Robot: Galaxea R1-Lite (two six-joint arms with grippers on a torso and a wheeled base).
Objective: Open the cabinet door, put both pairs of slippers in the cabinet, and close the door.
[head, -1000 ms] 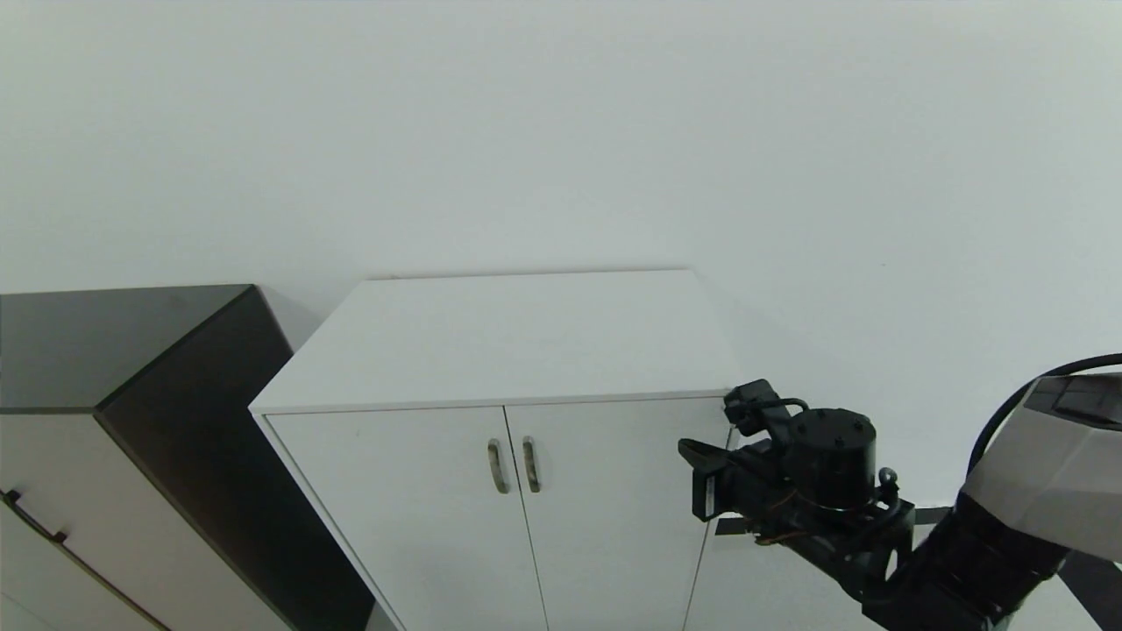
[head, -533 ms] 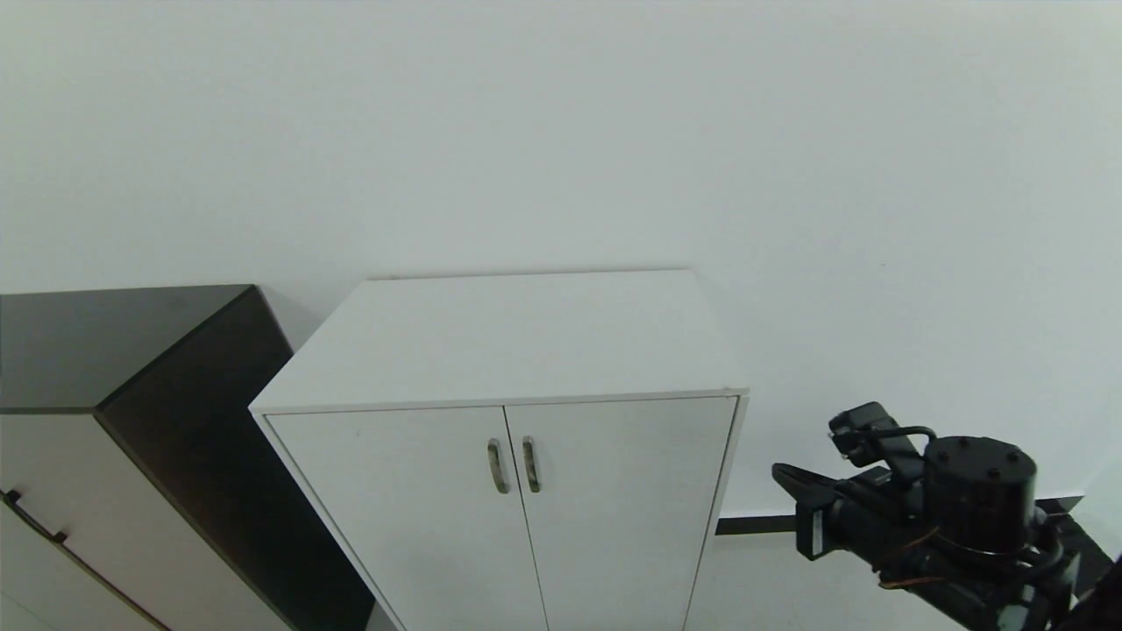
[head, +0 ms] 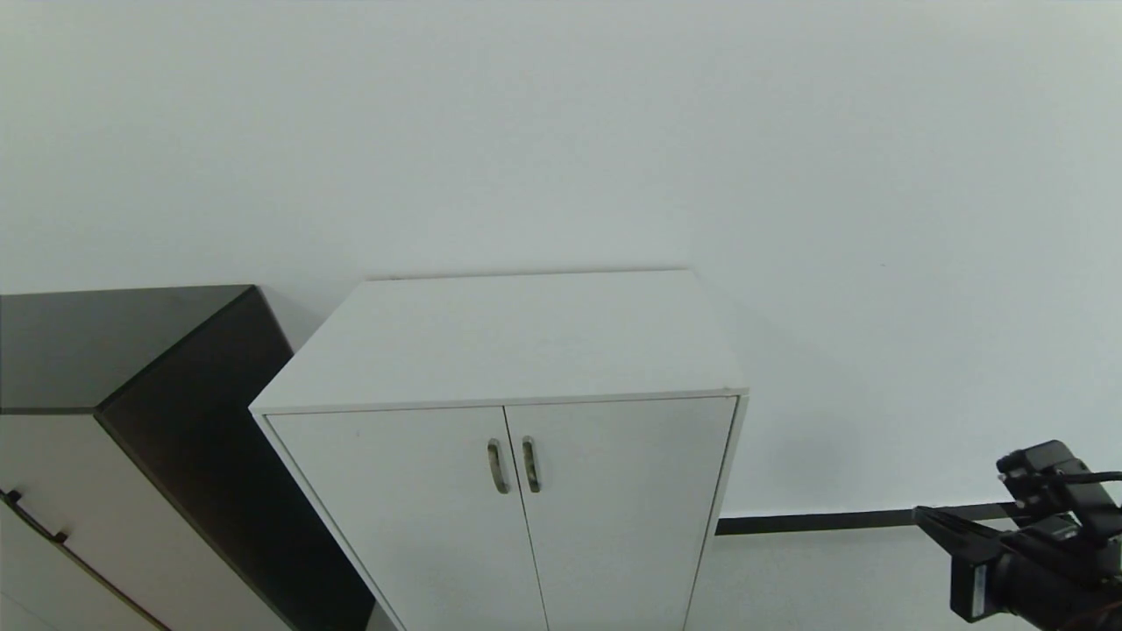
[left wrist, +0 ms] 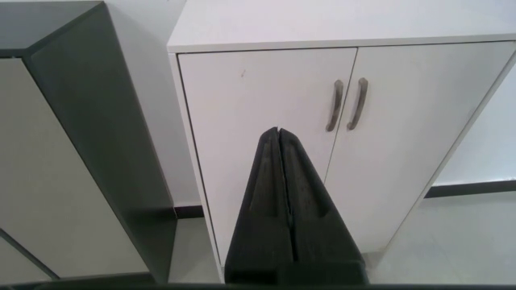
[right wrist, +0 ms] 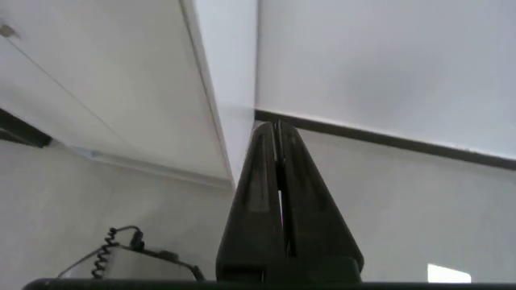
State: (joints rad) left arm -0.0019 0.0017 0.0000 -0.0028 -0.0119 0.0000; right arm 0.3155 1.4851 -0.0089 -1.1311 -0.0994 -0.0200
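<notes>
Facing a shut white cabinet (head: 508, 342), left gripper (left wrist: 280, 133) and right gripper (right wrist: 279, 126) pressed together; stiff doors (head: 614, 508) likely pull by slim handles (head: 497, 466).

The pale grey floor (head: 833, 583) carries 2 pieces of furniture set against the far wall (head: 561, 131). A white cabinet (head: 421, 517) stands on it near the middle, its 2 doors (head: 614, 508) shut and 2 upright metal handles (head: 498, 465) side by side where the doors meet. Just beside it on the left stands a dark cabinet (head: 175, 421) with a pale front, a narrow gap between them. A black baseboard (head: 833, 522) runs along the wall to the right of the white cabinet.
</notes>
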